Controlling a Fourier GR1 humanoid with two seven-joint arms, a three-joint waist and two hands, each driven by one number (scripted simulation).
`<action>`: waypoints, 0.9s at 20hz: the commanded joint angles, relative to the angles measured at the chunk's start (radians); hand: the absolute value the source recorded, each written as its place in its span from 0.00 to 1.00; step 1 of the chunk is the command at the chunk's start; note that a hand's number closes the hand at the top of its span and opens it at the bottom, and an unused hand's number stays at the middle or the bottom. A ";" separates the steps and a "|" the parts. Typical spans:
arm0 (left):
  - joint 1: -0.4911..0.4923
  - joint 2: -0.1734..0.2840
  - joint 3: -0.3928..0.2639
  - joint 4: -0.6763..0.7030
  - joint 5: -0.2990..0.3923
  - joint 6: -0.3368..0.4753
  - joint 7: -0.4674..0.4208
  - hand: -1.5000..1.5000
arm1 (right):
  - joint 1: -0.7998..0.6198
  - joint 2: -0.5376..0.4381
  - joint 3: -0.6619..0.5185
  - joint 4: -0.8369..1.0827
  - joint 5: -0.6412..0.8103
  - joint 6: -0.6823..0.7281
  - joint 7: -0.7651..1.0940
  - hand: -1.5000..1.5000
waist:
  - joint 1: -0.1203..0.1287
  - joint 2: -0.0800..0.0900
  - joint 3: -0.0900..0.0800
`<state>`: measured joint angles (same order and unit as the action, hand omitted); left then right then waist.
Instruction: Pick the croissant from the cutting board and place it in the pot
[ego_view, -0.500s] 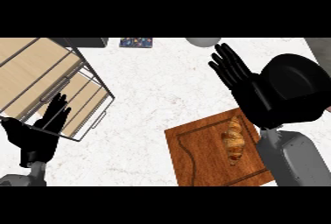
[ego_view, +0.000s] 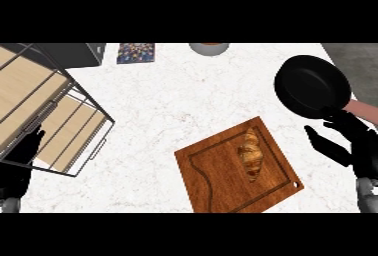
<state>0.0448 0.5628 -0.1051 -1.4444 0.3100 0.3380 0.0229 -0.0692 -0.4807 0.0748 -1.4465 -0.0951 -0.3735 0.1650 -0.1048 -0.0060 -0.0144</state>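
You're looking straight down on a white marbled counter (ego_view: 184, 100), and at your far left the left hand (ego_view: 26, 150) shows at the view's edge, fingers straight and up, resting and holding nothing. Right beside it, and partly over it, sits a wire-framed rack (ego_view: 55, 120) with pale wooden panels behind its dark bars, running from the top left corner down toward the counter's middle left. Moving along the top edge, you've got a dark grey box (ego_view: 77, 54) tucked behind the rack, then a small colourful printed card (ego_view: 136, 52) lying flat, then a round pale bowl (ego_view: 209, 48) cut off by the upper edge, with something reddish-brown just showing inside it. Now to the centre right: the wooden cutting board (ego_view: 214, 175) lies turned at an angle, and the croissant (ego_view: 252, 155) is lying on its right half, lengthwise, untouched by either hand. Up and to the right of the board is the black pot (ego_view: 310, 85), round and dark inside, nothing visible in it, with a reddish handle (ego_view: 362, 107) running off toward the right edge. Just below that handle your right hand (ego_view: 354, 145) shows, fingers spread apart and straight, gripping nothing, well clear of the croissant and just beside the board's right corner.
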 joint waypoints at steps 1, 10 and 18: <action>0.031 0.049 0.003 -0.010 -0.023 -0.007 0.012 0.50 | 0.132 -0.077 -0.014 0.018 0.263 -0.256 -0.057 0.00 | -0.004 -0.015 0.007; 0.012 0.052 -0.044 -0.067 -0.069 -0.026 0.036 0.50 | 0.448 0.060 0.198 -0.348 0.654 -0.490 0.277 0.00 | 0.083 0.003 0.008; -0.024 0.030 -0.070 -0.075 -0.101 -0.036 0.064 0.50 | 0.294 -0.037 0.213 -0.545 0.762 -0.031 0.773 0.00 | 0.118 0.009 0.010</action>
<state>0.0345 0.5834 -0.1714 -1.5107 0.2172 0.3173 0.0647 0.2910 -0.4875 0.2684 -1.9227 0.6348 -0.5828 0.7405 -0.0059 0.0004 -0.0055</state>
